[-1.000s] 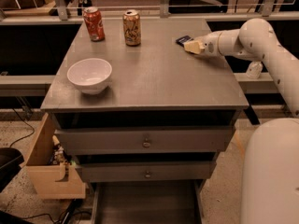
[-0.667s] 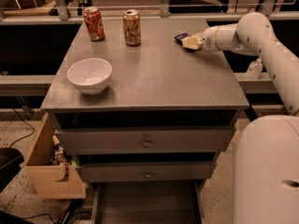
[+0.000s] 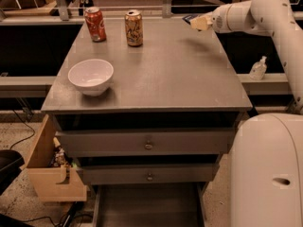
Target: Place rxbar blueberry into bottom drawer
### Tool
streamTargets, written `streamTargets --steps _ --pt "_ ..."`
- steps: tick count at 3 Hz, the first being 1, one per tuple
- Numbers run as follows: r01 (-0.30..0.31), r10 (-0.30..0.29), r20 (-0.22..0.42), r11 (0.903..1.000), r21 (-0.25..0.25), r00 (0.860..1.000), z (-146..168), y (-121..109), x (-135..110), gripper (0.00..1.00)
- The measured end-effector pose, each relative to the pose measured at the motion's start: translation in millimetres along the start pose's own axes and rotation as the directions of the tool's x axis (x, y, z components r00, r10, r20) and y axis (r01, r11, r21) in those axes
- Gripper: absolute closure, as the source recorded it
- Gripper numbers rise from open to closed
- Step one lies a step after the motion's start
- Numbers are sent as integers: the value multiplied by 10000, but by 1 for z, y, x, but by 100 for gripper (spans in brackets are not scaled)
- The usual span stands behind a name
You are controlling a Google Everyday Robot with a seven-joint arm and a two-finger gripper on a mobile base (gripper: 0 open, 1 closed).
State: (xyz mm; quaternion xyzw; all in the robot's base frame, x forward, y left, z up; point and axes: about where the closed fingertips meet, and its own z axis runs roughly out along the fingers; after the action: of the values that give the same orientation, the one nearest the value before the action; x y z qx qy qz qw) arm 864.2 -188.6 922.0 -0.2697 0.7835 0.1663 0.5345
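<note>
The rxbar blueberry (image 3: 189, 18), a small dark bar, sticks out from the tips of my gripper (image 3: 198, 21) at the far right of the grey cabinet top (image 3: 175, 74). The gripper is shut on the bar and holds it a little above the surface; its shadow falls on the top below. The bottom drawer (image 3: 147, 206) stands pulled out at the foot of the cabinet, its dark interior showing, far below and in front of the gripper.
A red soda can (image 3: 95, 24) and a gold soda can (image 3: 134, 28) stand at the back left. A white bowl (image 3: 91, 75) sits front left. Two upper drawers with knobs (image 3: 148, 144) are shut. A wooden box (image 3: 47, 171) hangs left; my white base (image 3: 267, 174) is right.
My gripper has risen almost straight up off the cabinet top with the dark bar in it. The cans and the bowl have not moved.
</note>
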Motion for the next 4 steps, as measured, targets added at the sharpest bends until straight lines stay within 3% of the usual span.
streamTargets --steps 1,3,4 --pt "480 -479 -156 9988 53 9987 -44 2 -16 100" --pt "898 -904 -747 9959 -111 9931 -118 33 1 100" --pt "1312 -1349 -918 9903 -449 9866 -160 67 18 100"
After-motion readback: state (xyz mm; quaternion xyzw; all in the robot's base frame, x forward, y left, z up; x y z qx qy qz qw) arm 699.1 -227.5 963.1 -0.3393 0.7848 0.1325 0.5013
